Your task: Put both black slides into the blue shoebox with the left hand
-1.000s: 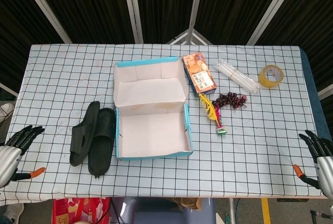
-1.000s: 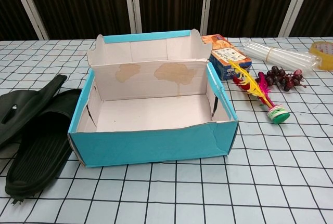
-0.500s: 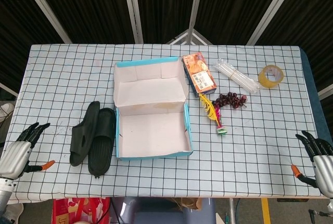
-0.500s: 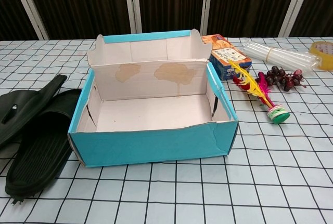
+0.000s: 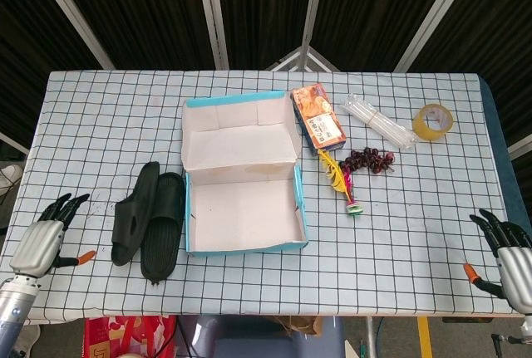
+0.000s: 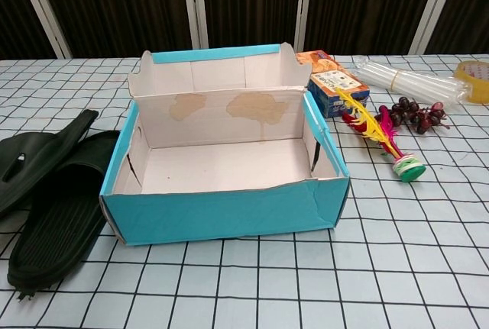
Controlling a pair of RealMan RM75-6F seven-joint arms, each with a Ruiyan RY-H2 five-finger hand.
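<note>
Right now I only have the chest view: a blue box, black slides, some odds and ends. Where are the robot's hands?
Observer: The head view shows the left hand at the table's near left corner, fingers apart, holding nothing.
Operator: And the other hand?
Observer: The right hand sits at the near right corner, also open and holding nothing.
Operator: Is the left hand touching the slides?
Observer: No. From above, the black slides lie side by side just left of the blue shoebox, with bare tablecloth between them and the hand.
Operator: My picture cuts off something yellow at the far right.
Observer: That is a roll of tape, whole in the head view, lying flat.
</note>
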